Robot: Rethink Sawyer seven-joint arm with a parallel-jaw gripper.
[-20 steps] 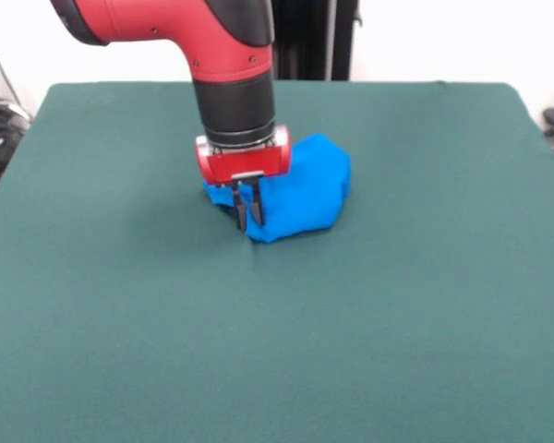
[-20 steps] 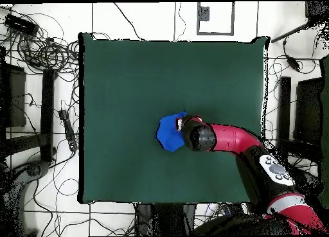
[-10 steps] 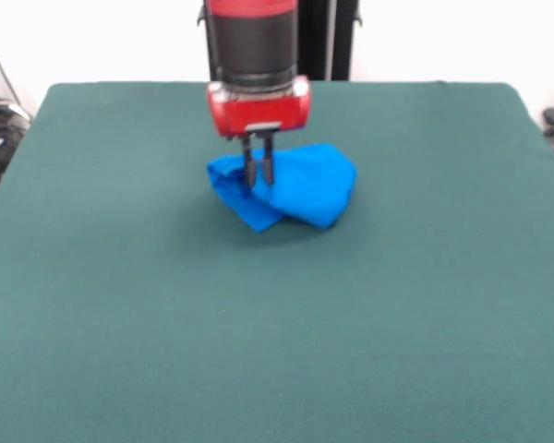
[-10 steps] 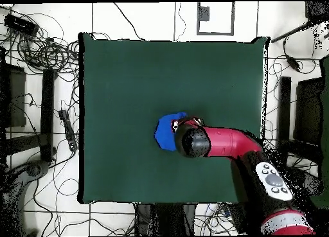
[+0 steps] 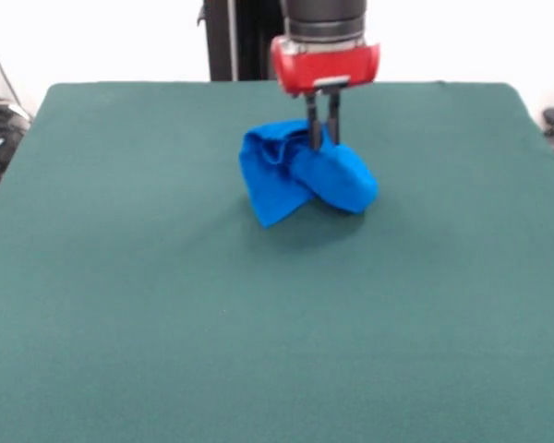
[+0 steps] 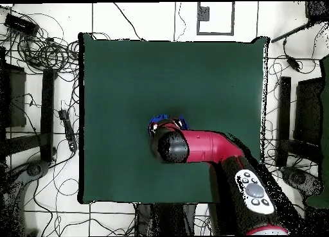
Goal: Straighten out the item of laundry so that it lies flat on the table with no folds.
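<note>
Just under my gripper (image 5: 321, 138) hangs the shirt (image 5: 305, 177), a bright blue bundle bunched and folded over on itself. My two dark fingers (image 5: 313, 127) stand close together with a ridge of cloth pinched between them at the bundle's top. From that pinch the fabric falls away on both sides: one fold drops to a point below and to the picture's left of my fingertips, and a rounder lobe bulges out below and to their right. Only plain blue cloth shows; I can make out no print on it. The lower parts of the shirt seem to rest on the table (image 5: 166, 323), though whether all of it touches or some hangs free I cannot tell.

In the overhead view my wrist and arm (image 6: 205, 148) cover nearly all of the shirt (image 6: 156, 121); only a small blue edge peeps out beyond the dark round end of the wrist, on the side away from my base.

Around the bundle the dark green table spreads wide on every side of my gripper, its edges well apart from the cloth. The shirt sits near the table's middle, somewhat toward my base side.

Beyond the table's edges (image 6: 81, 119), the overhead view shows a pale tiled floor (image 6: 144, 19) strewn with black cables (image 6: 45, 48).
</note>
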